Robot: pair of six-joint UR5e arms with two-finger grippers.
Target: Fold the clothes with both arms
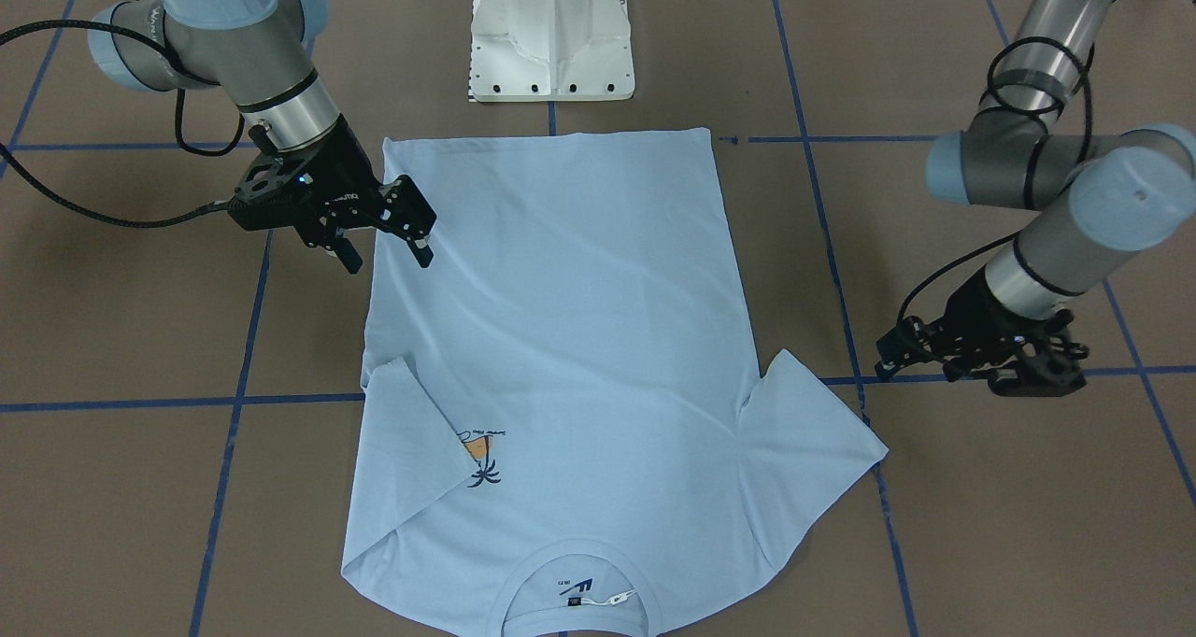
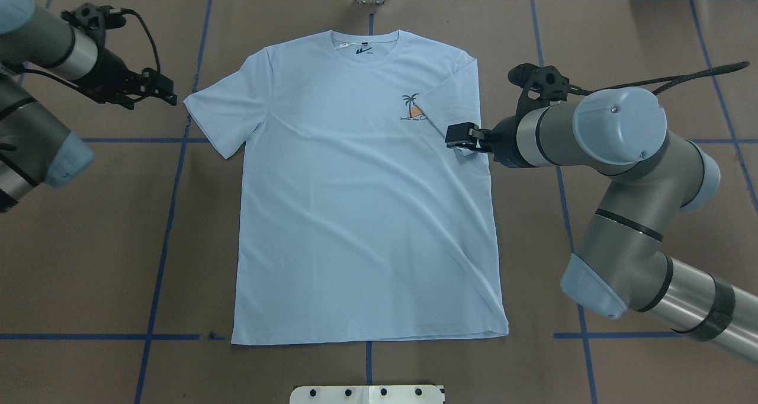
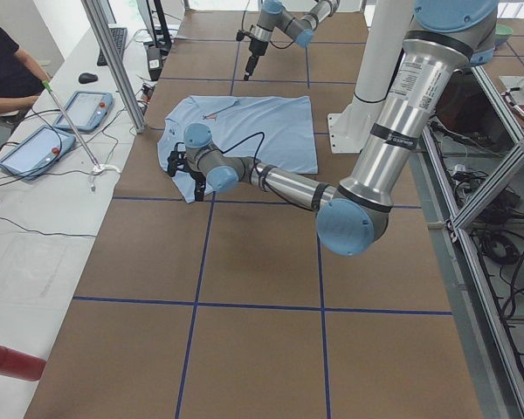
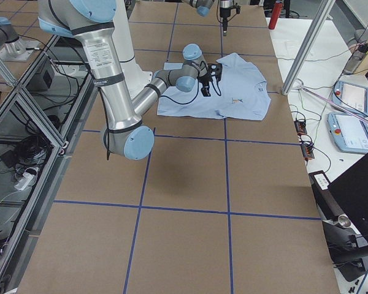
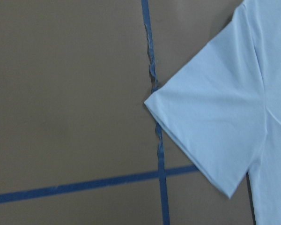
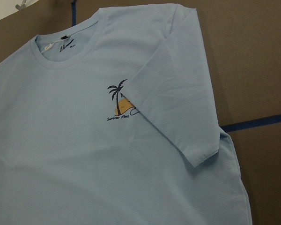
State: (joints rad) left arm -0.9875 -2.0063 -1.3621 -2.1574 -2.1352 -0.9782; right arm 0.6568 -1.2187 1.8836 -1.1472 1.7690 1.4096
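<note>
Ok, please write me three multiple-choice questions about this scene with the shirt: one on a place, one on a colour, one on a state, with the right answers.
1. Where does the sleeve on the robot's right of the pale light-blue short-sleeved T-shirt lie?
A) spread out on the table
B) folded in over the chest
C) tucked under the shirt

2. What colour are the tape lines on the brown table?
A) blue
B) white
C) red

3. How is the black two-finger right hand?
A) shut on the hem
B) open, holding nothing
C) shut on the collar

Answers: B, the sleeve's edge covers part of the palm-tree print; A, the grid lines are blue in every view; B, its fingers stand apart at the shirt's side edge.
</note>
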